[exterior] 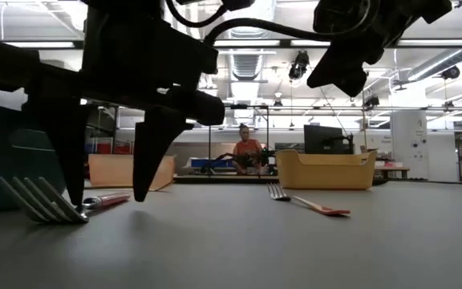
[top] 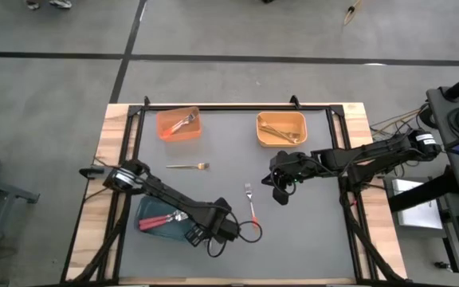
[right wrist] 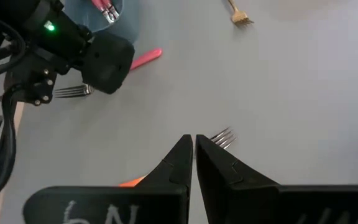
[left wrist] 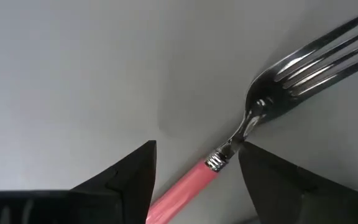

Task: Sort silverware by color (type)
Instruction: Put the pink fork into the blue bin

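Left claw (left wrist: 194, 171) open astride a pink-handled fork (left wrist: 244, 130) lying on the desk (top: 309, 231) beside the teal bin (top: 154, 211), right claw (right wrist: 194, 155) closed, empty, farther off.

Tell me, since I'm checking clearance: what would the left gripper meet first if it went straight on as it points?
Likely the pink-handled fork lying between the open left gripper's fingers, then the table.

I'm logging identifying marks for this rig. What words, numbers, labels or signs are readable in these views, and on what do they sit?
"6N" or similar, handwritten in white on the right tool's dark body, cut off by the picture's edge, so the reading is uncertain.
Background shelves and monitor in the low view: any text is too small to read.
Forks, bins, table: no text visible.
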Robot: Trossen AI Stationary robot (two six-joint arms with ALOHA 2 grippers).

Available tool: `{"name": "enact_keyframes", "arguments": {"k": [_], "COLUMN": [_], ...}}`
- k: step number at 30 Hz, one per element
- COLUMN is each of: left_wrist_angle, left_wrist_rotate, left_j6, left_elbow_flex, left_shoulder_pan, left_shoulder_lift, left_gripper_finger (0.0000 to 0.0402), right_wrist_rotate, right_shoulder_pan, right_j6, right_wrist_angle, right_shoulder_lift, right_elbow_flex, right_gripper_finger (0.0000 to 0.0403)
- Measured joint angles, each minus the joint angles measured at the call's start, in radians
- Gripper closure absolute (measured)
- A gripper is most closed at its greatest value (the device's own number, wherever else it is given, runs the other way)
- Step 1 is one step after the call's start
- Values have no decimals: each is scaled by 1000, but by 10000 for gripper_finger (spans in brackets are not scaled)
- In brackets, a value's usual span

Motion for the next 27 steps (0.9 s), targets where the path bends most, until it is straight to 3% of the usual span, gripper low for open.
{"name": "enact_keyframes", "arguments": {"k": [7, 14, 27], "left_wrist_angle": [-6, -26, 9], "left_wrist_rotate": [-14, -90, -29], "left_j6": [1, 22, 24], "left_elbow_flex": [61, 79, 78], "left_shoulder_pan": [2, 2, 2], "left_shoulder_lift": [1, -3, 21], "left_gripper_finger": [191, 191, 191], "right_wrist_rotate": [0, 0, 1], "right_shoulder_pan": [0, 0, 0], "right_j6": [0, 0, -5], "right_wrist_angle": [-2, -8, -9], "right_shoulder_lift": [0, 0, 0], "right_elbow_flex": [0, 0, 0], "right_gripper_finger": [390, 390, 390]}}
